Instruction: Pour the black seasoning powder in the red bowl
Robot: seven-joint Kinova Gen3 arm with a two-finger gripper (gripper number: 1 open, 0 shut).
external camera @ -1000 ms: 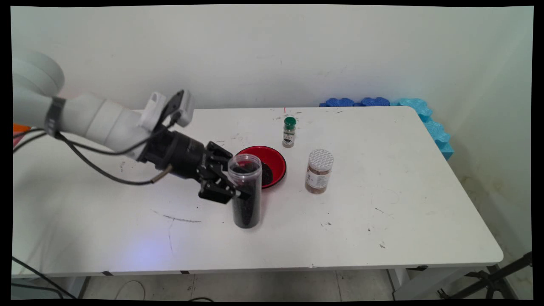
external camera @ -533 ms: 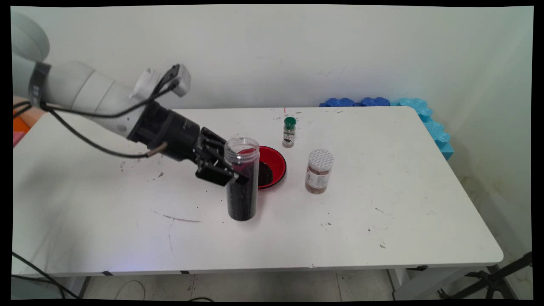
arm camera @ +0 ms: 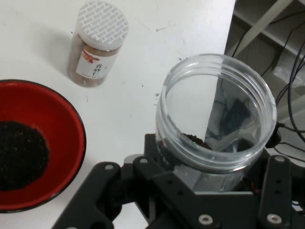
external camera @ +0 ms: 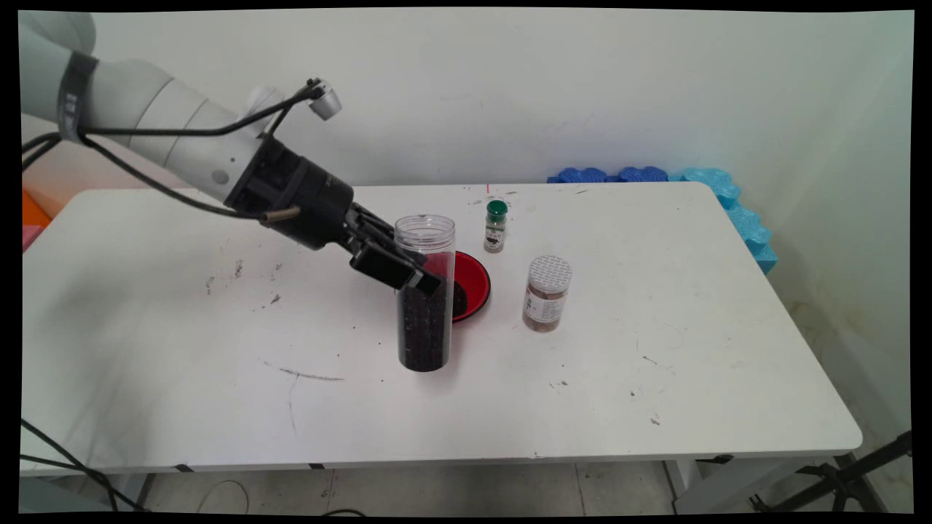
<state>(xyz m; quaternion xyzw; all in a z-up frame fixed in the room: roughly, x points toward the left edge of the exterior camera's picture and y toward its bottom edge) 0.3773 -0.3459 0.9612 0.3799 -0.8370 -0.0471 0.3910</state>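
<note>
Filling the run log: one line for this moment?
tool: shut on clear jar | jar: upright, open, dark grains | beside: red bowl

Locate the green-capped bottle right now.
Main view: the green-capped bottle stands near the table's far edge, just behind the red bowl, left of and behind the white-lidded jar.

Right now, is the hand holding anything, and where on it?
Yes. The hand is shut on the clear jar of dark grains, gripping its side wall below the open rim, about a third down.
</note>
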